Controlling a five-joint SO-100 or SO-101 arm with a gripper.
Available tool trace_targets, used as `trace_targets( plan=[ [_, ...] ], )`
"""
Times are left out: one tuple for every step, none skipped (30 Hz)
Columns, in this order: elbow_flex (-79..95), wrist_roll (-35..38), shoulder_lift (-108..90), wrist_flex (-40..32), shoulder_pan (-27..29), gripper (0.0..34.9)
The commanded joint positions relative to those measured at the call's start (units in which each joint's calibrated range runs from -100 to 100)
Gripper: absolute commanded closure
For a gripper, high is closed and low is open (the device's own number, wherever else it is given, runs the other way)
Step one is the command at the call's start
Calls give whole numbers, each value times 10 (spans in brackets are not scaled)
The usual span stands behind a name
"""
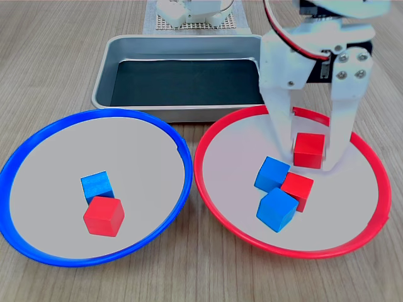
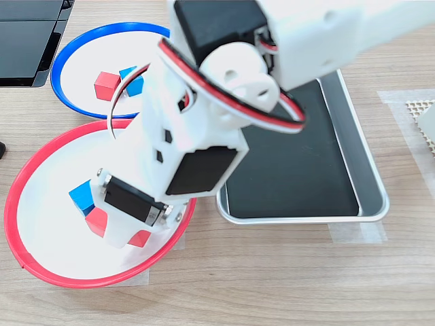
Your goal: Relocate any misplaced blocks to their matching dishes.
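My gripper (image 1: 308,162) reaches down into the red-rimmed dish (image 1: 217,135), shut on a red block (image 1: 309,150) held just above or at the dish floor near its back right. Beside it in that dish lie a blue block (image 1: 272,173), a red block (image 1: 297,190) and another blue block (image 1: 277,209), clustered together. The blue-rimmed dish (image 1: 38,141) holds a blue block (image 1: 94,185) and a red block (image 1: 104,216), touching. In the second exterior view the arm covers the upper right part of the red-rimmed dish (image 2: 15,204) and hides the fingertips.
A silver metal tray (image 1: 104,75) with a dark bottom stands behind the two dishes, near the arm's base. In the second exterior view, the tray (image 2: 370,176) sits right of the red-rimmed dish, and a dark device (image 2: 27,37) lies at top left.
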Motion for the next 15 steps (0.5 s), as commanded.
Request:
trace_targets(
  plan=[
    [-42, 0, 9, -6, 3, 346],
    [-44, 2, 12, -5, 3, 345],
    [-49, 3, 16, -5, 3, 342],
    [-53, 4, 21, -5, 3, 337],
    [-60, 4, 25, -5, 3, 329],
    [-63, 6, 28, -4, 3, 318],
    [-67, 11, 32, -4, 3, 306],
    [-70, 13, 34, -4, 2, 302],
    [-73, 16, 35, -3, 2, 293],
    [-75, 19, 36, -3, 2, 285],
    [-77, 21, 36, -2, 3, 279],
    [-79, 24, 37, -2, 3, 271],
    [-82, 27, 37, -2, 5, 262],
    [-84, 29, 37, -2, 7, 254],
    [-87, 32, 37, -1, 9, 245]
  ],
)
